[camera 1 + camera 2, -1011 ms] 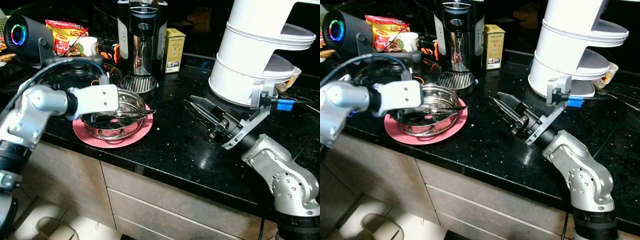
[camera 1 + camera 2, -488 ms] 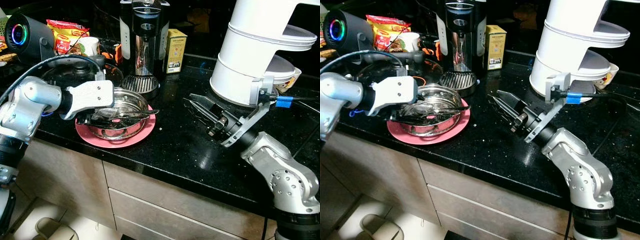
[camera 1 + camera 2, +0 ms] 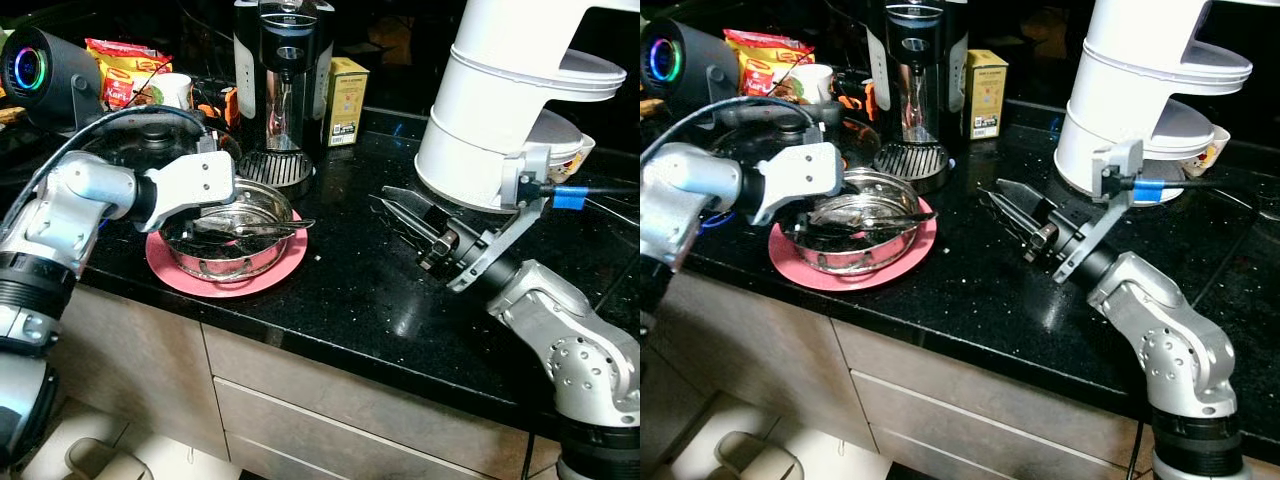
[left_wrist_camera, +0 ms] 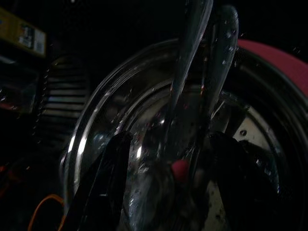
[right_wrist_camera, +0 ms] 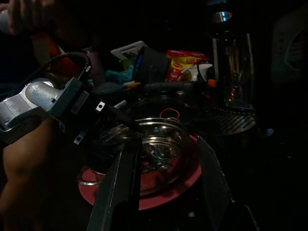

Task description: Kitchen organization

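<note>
Left hand (image 3: pixel 215 226) reaches into round steel bowl (image 3: pixel 232 238) on pink round plate (image 3: pixel 272 274), near front edge of black speckled worktop (image 3: pixel 350 290). Its fingers (image 4: pixel 108 173) are spread apart inside the bowl, straddling shiny metal spoons (image 4: pixel 192 67) lying across the rim; can't tell if they grip any. Right hand (image 3: pixel 400 212) hovers low over worktop, well apart from bowl, fingers parted, grasping nothing. Behind: black coffee machine (image 3: pixel 285 70), yellow box (image 3: pixel 346 102), white tiered appliance (image 3: pixel 510 110), dark round speaker with glowing ring (image 3: pixel 40 75).
</note>
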`<state>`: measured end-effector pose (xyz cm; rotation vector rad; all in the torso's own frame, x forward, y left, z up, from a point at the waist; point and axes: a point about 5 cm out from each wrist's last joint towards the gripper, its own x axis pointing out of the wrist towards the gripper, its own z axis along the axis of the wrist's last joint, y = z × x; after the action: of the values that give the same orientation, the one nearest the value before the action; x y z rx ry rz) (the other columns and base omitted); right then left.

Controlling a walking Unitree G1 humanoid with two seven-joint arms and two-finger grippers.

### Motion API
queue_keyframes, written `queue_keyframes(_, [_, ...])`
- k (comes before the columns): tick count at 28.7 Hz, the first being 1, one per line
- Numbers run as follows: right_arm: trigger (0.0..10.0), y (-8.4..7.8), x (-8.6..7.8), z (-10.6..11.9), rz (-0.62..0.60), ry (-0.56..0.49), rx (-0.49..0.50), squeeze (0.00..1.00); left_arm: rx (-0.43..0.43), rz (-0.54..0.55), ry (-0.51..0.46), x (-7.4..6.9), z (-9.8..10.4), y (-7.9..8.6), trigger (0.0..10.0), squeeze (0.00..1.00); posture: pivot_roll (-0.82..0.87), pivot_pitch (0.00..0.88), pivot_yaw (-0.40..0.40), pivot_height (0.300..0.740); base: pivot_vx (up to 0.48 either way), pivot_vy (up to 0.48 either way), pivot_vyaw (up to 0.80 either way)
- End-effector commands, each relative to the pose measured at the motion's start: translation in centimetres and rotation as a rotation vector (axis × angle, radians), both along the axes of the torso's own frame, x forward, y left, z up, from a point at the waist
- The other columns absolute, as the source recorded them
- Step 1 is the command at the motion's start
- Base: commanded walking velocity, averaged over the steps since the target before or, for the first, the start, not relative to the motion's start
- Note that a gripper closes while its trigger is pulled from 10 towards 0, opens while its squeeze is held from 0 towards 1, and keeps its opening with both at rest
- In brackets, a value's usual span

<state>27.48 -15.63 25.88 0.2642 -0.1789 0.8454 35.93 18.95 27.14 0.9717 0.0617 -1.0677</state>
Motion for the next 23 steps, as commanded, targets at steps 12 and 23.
queue_keyframes(12, [10.0, -0.2, -0.4, 0.5, -0.017, 0.009, -0.008, 0.00, 0.049, -0.124, 0.106, -1.1, -0.6, -1.3, 10.0, 0.00, -0.13, 0.000, -0.077, 0.740, 0.000, 0.000, 0.00])
queue_keyframes(23, [10.0, -0.5, -0.2, 0.7, -0.033, 0.010, -0.007, 0.00, 0.081, -0.097, 0.182, -1.3, -2.2, -0.7, 0.0, 0.00, -0.14, 0.000, -0.074, 0.740, 0.000, 0.000, 0.00])
